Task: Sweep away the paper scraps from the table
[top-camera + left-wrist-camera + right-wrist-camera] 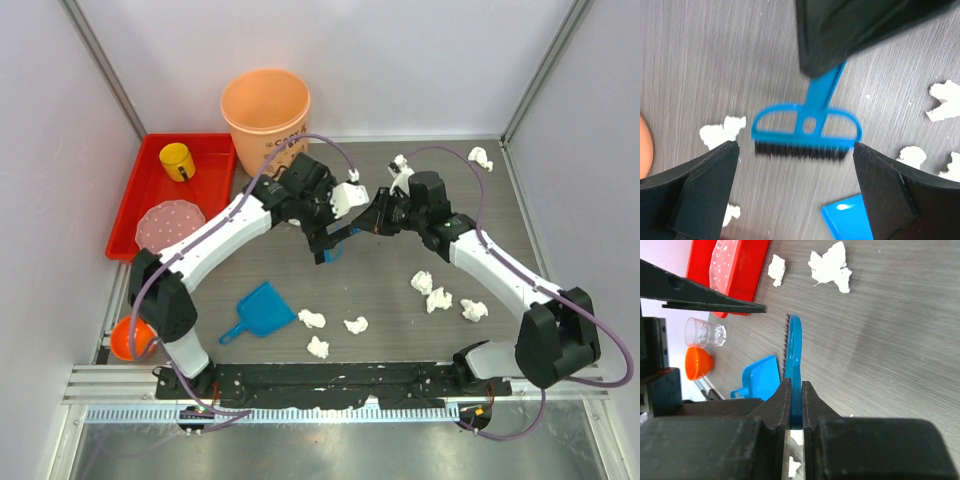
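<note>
Several white paper scraps lie on the dark table point(400, 340): three at the front middle point(312, 319), three at the front right point(439, 299), one at the back right point(480, 157). My right gripper point(360, 228) is shut on the handle of a small blue brush point(336, 243), bristles over the table; the right wrist view shows the jaws pinching the handle point(796, 395). My left gripper point(325, 248) is open and empty right beside the brush head point(807, 132), its fingers point(705, 190) spread wide. Scraps point(722, 132) lie near the brush.
A blue dustpan point(262, 310) lies at the front left of the table. A red tray point(205, 185) with a yellow cup and a pink plate stands at the back left. A peach bin point(265, 110) stands to the right of it. An orange bowl point(130, 338) sits at the left edge.
</note>
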### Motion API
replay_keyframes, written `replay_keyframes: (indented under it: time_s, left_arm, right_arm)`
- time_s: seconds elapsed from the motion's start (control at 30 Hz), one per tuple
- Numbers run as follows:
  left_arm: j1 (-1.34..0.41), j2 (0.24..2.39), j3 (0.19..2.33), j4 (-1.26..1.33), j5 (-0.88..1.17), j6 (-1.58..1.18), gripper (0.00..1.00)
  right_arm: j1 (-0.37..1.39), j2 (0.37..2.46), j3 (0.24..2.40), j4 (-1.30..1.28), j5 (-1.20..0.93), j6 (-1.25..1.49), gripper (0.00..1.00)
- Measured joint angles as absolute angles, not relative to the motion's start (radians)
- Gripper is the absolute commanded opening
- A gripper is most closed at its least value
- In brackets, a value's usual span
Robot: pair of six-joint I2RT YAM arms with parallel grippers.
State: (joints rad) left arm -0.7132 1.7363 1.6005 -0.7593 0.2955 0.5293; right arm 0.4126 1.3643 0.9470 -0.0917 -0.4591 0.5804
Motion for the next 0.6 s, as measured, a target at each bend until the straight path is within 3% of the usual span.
replay_keyframes:
  time_s: [0.13,0.3,0.4,0.6]
  left_arm:
    - [-0.683,1.646,1.606,-0.872,0.234,0.494,1.0]
    - [-0.556,1.485,1.563,-1.039,0.193,0.487,0.88]
    - [-0.451,1.361,1.405,-1.139,0.152,0.509,0.89]
    - [-0.432,1.24,1.026,-1.263,0.135,0.535,0.93]
  right_arm:
    - [0.435,1.318,1.036,-0.233,-0.394,0.468,0.01]
    - [0.541,1.285,1.169,-0.393,-0.346,0.315,0.01]
    - [0.654,1.251,1.187,-0.449,-0.364,0.235,0.01]
    - [0.912,1.185,1.1,-0.499,-0.451,0.094,0.01]
